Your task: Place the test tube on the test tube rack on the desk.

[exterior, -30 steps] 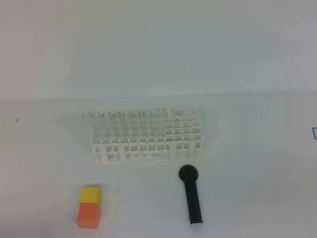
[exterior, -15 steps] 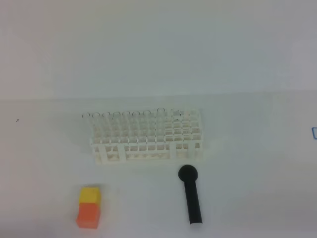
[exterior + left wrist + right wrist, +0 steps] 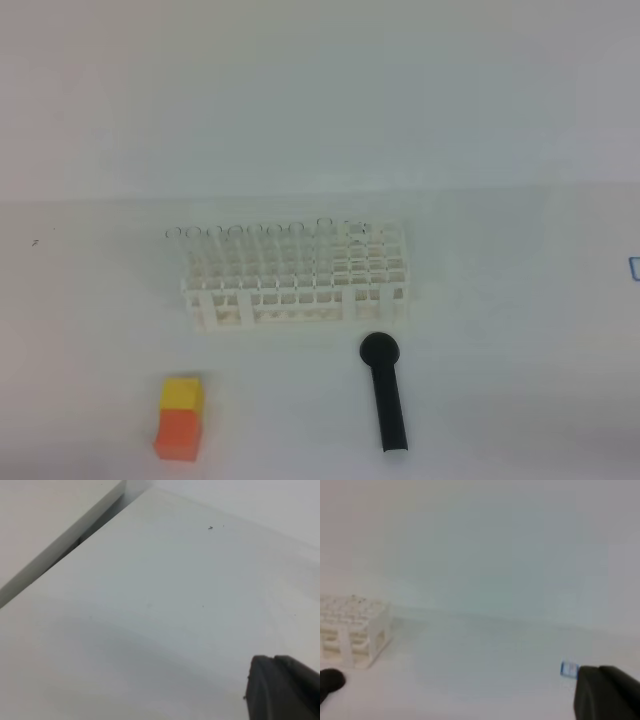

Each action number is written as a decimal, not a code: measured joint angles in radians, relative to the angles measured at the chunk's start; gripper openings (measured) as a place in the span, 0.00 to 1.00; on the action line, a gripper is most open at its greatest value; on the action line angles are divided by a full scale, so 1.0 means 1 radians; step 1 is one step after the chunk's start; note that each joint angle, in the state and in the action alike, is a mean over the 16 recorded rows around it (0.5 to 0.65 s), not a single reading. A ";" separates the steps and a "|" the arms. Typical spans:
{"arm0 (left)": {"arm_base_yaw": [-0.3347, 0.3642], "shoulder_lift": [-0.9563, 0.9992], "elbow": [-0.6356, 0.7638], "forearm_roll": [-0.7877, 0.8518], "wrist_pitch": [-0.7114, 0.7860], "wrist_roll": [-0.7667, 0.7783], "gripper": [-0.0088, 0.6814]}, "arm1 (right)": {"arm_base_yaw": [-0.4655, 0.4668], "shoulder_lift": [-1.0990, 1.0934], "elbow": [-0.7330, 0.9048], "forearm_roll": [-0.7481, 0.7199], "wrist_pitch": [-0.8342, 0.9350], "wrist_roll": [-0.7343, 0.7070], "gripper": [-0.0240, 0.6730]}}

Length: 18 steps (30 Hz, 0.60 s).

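The white lattice test tube rack point(image 3: 295, 275) stands mid-desk point(image 3: 500, 330); the right wrist view has it at the left edge point(image 3: 350, 630). Faint clear round rims point(image 3: 240, 231) line its back row and look like test tubes standing in the holes. No loose test tube shows on the desk. Neither arm appears in the high view. In the left wrist view my left gripper point(image 3: 272, 661) is a dark tip over bare desk point(image 3: 150, 605), shut and holding nothing. At the lower right of its own view, my right gripper point(image 3: 597, 672) also looks shut and empty, far to the right of the rack.
A black round-headed stick point(image 3: 385, 395) lies just in front of the rack's right end; its head shows in the right wrist view point(image 3: 330, 680). An orange-yellow block point(image 3: 180, 417) sits front left. A small blue label point(image 3: 568, 669) lies by the right gripper. The desk's edge point(image 3: 65, 545) runs past the left gripper.
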State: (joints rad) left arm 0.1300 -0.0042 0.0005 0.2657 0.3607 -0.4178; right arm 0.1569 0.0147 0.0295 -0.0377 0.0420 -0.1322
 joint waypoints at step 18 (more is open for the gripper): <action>0.000 0.000 0.000 0.000 0.000 0.000 0.01 | -0.001 -0.027 -0.004 -0.050 0.302 0.273 0.03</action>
State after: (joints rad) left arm 0.1300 -0.0042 0.0005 0.2657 0.3607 -0.4178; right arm 0.1557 -0.0118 0.0252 -0.0872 0.3436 0.1412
